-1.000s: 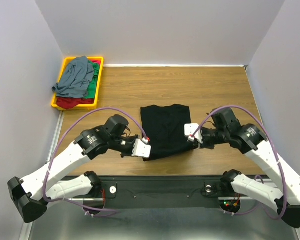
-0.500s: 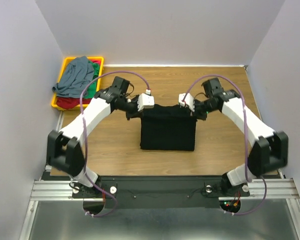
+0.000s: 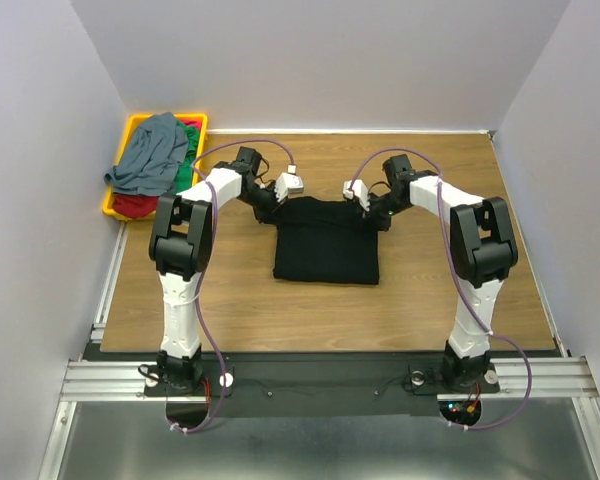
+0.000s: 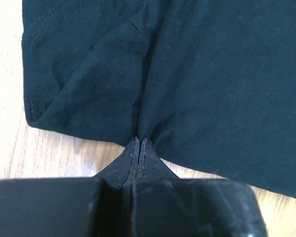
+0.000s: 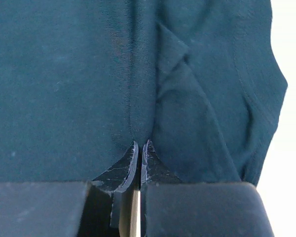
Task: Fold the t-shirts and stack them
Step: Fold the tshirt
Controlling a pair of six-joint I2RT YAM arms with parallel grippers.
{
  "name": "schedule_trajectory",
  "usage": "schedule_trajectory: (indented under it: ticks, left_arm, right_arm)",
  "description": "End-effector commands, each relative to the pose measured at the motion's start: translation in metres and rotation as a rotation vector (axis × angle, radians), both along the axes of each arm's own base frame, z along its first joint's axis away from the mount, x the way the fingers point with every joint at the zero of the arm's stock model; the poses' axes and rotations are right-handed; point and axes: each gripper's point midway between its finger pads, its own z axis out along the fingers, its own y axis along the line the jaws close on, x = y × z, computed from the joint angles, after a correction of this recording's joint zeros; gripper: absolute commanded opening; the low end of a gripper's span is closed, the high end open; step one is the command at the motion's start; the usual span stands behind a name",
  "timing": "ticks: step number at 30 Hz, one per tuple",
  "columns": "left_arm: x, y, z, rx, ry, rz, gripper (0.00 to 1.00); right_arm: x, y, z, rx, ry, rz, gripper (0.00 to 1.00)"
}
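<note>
The black t-shirt (image 3: 325, 245) lies folded flat, slightly longer left to right, squared to the table (image 3: 435, 300). The left gripper (image 4: 139, 141) and right gripper (image 5: 139, 144) each pinch its far edge, jaws closed tight.

The folded shirt (image 3: 325, 250) is lying in the middle of the table (image 3: 440, 290). The left gripper (image 4: 139, 143) is pinching its far left corner, and the right gripper (image 5: 139, 146) is pinching its far right corner. The tray (image 3: 131, 124) is sitting at the far left corner, with a heap of shirts (image 3: 150, 155) lying in it.
</note>
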Motion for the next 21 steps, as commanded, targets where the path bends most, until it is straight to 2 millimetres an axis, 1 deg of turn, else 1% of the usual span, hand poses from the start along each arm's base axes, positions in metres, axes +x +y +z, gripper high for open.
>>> schedule_trajectory:
  ticks: [1, 2, 3, 4, 5, 6, 7, 8, 10, 11, 12, 13, 14, 15, 16, 17, 18, 19, 20, 21]
  left_arm:
    - [-0.010, 0.003, 0.018, 0.010, -0.003, -0.001, 0.00]
    - [-0.015, 0.004, 0.017, 0.017, 0.002, -0.002, 0.00]
    - [-0.028, 0.004, 0.015, 0.026, 0.014, -0.015, 0.00]
    - [-0.037, 0.005, 0.014, 0.032, 0.022, -0.023, 0.00]
    - [-0.047, 0.003, 0.014, 0.033, 0.026, -0.041, 0.00]
    - [-0.066, 0.005, 0.014, 0.038, 0.045, -0.052, 0.00]
    - [-0.081, 0.000, 0.013, 0.038, 0.055, -0.079, 0.00]
    - [-0.103, 0.002, 0.016, 0.032, 0.073, -0.099, 0.00]
    - [-0.130, -0.001, 0.019, 0.021, 0.095, -0.126, 0.00]
    - [-0.144, -0.005, 0.022, 0.007, 0.105, -0.147, 0.00]
    - [-0.163, -0.001, 0.024, 0.003, 0.122, -0.148, 0.00]
    - [-0.173, -0.001, 0.025, -0.003, 0.133, -0.153, 0.00]
    - [-0.181, -0.002, 0.027, -0.015, 0.141, -0.161, 0.00]
    - [-0.191, 0.002, 0.024, -0.013, 0.161, -0.153, 0.01]
    - [-0.192, 0.002, 0.033, -0.027, 0.143, -0.139, 0.09]
    - [-0.194, 0.004, 0.036, -0.028, 0.133, -0.139, 0.17]
    - [-0.194, 0.004, 0.046, -0.038, 0.096, -0.139, 0.24]
    - [-0.191, 0.004, 0.052, -0.045, 0.061, -0.138, 0.32]
    - [-0.189, 0.004, 0.059, -0.050, 0.028, -0.137, 0.36]
    - [-0.181, 0.002, 0.074, -0.066, -0.041, -0.135, 0.39]
  right_arm:
    - [0.010, 0.006, 0.012, 0.032, -0.014, -0.053, 0.01]
    - [0.004, 0.006, 0.011, 0.035, 0.004, -0.061, 0.01]
    - [-0.005, 0.008, 0.012, 0.037, 0.016, -0.056, 0.00]
    - [-0.024, 0.006, 0.003, 0.029, 0.059, -0.056, 0.01]
    - [-0.035, 0.005, 0.013, 0.035, 0.053, -0.057, 0.01]
    - [-0.048, 0.007, 0.013, 0.035, 0.065, -0.048, 0.01]
    - [-0.071, 0.004, 0.004, 0.025, 0.113, -0.046, 0.01]
    - [-0.081, 0.006, 0.020, 0.040, 0.093, -0.050, 0.01]
    - [-0.103, 0.006, 0.026, 0.054, 0.117, -0.055, 0.01]
    - [-0.123, 0.004, 0.024, 0.052, 0.166, -0.063, 0.01]
    - [-0.132, 0.005, 0.037, 0.067, 0.147, -0.060, 0.01]
    - [-0.140, 0.006, 0.043, 0.081, 0.156, -0.062, 0.01]
    - [-0.151, 0.005, 0.044, 0.085, 0.190, -0.080, 0.07]
    - [-0.153, 0.005, 0.051, 0.097, 0.190, -0.095, 0.13]
    - [-0.154, 0.005, 0.060, 0.099, 0.188, -0.132, 0.23]
    - [-0.152, 0.004, 0.066, 0.103, 0.185, -0.156, 0.29]
    - [-0.146, 0.005, 0.075, 0.111, 0.171, -0.178, 0.37]
    - [-0.143, 0.006, 0.085, 0.122, 0.160, -0.188, 0.44]
    - [-0.141, 0.008, 0.092, 0.135, 0.157, -0.198, 0.54]
    - [-0.133, 0.012, 0.105, 0.161, 0.142, -0.211, 0.57]
